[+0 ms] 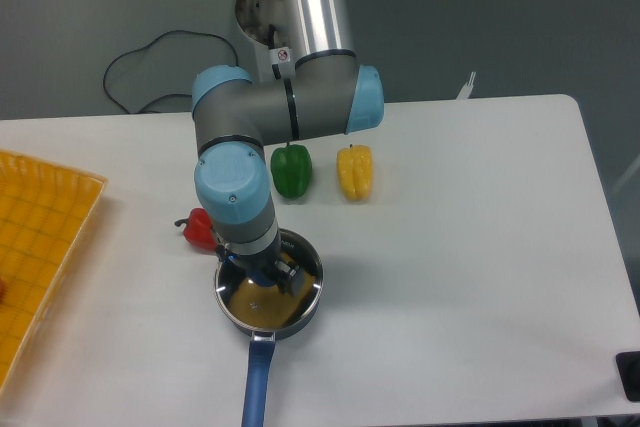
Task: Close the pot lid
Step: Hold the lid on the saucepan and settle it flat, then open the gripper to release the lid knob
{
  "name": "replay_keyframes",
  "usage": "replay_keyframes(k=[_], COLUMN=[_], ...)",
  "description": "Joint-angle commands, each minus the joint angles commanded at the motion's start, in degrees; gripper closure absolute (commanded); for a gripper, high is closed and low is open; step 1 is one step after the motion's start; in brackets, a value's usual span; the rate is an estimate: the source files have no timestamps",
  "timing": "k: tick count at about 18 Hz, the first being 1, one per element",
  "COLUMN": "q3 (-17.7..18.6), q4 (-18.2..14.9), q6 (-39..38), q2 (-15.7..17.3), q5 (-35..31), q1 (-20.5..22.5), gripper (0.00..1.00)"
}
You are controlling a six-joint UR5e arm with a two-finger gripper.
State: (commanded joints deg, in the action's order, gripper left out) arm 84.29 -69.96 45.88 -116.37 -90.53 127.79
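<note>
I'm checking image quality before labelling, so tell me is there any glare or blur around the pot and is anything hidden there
Camera view: sharp overall, with even, soft lighting. The pot shows bright reflections on its shiny surface; whether that is the pot lid cannot be told. The arm's wrist hides the gripper and the pot's back rim. The blue handle runs off the bottom edge.

So on the white table (480,247) there's a green bell pepper (291,169) lying on its side, and I'll use that as the anchor. Just to its right, close but not touching, is a yellow bell pepper (354,172), also on its side. Down and to the left of the green one there's a red pepper (198,230), only partly visible. Way off to the left, at the table's edge, is an orange-yellow gridded tray (40,247). Behind the green pepper, a black cable (150,57) loops against the grey wall.
</note>
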Motion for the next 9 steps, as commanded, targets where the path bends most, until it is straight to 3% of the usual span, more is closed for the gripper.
replay_keyframes(k=[5, 9], q3=[-0.09, -0.17], q4=[-0.44, -2.01], q6=[1.4, 14.04], q2=[1.76, 3.16], q5=[-0.79, -3.16], q1=[0.35, 1.4], gripper=[0.0, 0.0])
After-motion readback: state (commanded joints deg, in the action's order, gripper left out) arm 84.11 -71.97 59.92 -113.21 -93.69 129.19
